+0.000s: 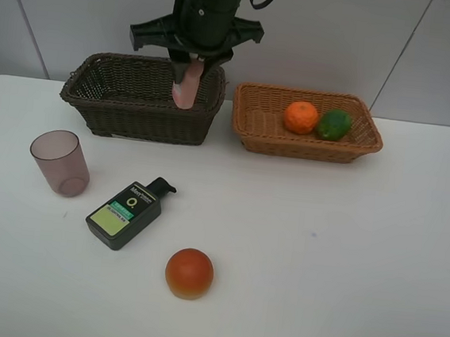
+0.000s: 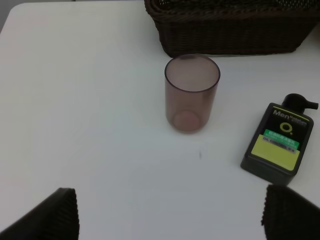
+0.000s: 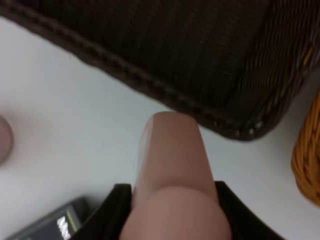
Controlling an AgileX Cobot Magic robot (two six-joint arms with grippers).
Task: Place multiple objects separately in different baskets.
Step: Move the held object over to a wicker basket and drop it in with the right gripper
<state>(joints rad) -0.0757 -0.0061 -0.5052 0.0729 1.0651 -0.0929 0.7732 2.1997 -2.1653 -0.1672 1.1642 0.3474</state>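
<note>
— Right wrist view shows our right gripper [image 3: 172, 187] squeezing the pink bottle [image 3: 172, 165] above the dark basket [image 1: 134, 120]. We should carry it past the rim, then let go. Our left gripper [image 2: 170, 215] is wide and empty.

— We count two baskets, one cup [image 1: 60, 162], one pump bottle [image 1: 125, 212], one pink bottle and three fruits: orange [image 1: 301, 117] and green fruit [image 1: 334, 124] in the tan basket [image 1: 307, 148], red fruit [image 1: 189, 273] on the table [image 1: 319, 265].

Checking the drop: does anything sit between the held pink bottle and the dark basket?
Nothing visible does. The right gripper holds the pink bottle up by the rim of the dark basket, and no other item shows inside it.
</note>
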